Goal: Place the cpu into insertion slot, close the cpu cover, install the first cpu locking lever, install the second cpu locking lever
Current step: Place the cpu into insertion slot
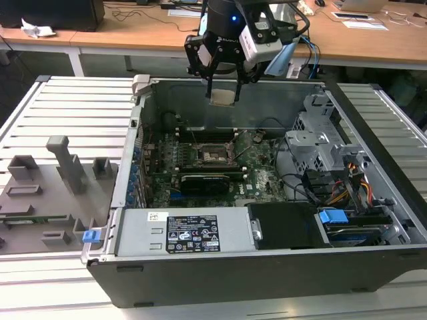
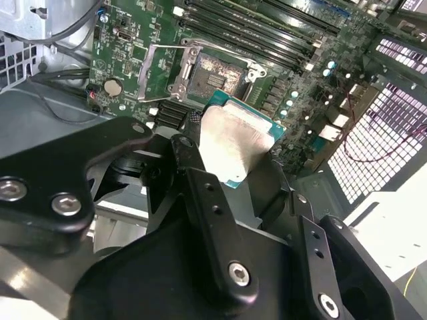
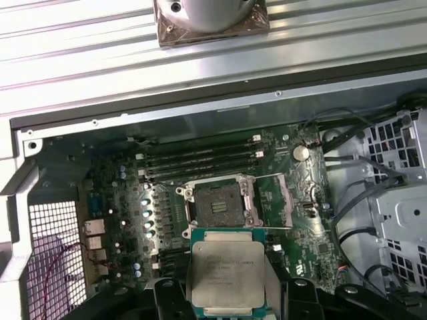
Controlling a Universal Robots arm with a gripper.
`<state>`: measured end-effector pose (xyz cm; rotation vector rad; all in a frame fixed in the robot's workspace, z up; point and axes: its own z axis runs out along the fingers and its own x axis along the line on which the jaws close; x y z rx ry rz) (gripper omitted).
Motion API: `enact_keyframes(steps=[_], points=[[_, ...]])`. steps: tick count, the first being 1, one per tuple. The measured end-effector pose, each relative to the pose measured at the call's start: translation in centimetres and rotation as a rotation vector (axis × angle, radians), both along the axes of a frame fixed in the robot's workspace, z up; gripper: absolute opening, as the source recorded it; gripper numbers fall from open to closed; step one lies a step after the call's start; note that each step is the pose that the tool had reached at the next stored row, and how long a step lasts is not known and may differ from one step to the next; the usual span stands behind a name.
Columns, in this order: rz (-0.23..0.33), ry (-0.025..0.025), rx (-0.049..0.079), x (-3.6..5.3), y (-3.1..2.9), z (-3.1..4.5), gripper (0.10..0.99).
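Gripper (image 1: pixel 223 95): you have it clenched on the cpu, hanging above the open computer case (image 1: pixel 267 267).
Cpu (image 3: pixel 227 273): pinched by its edges between your fingertips, held flat, silvery face showing in the first wrist view.
Insertion slot (image 3: pixel 217 203): on the motherboard (image 3: pixel 300 220) below your gripper, uncovered, well apart from the cpu.

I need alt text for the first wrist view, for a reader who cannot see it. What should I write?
The gripper holds the cpu, silvery face to the camera, over an open computer case. Beyond it, on the green motherboard, the insertion slot has no chip in it.
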<state>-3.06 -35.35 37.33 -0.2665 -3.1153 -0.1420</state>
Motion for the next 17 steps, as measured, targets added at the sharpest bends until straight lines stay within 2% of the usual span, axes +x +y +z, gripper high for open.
enact_keyframes(steps=[17], points=[[-0.065, -0.0001, 0.000, 0.00, 0.00, -0.02, 0.525]])
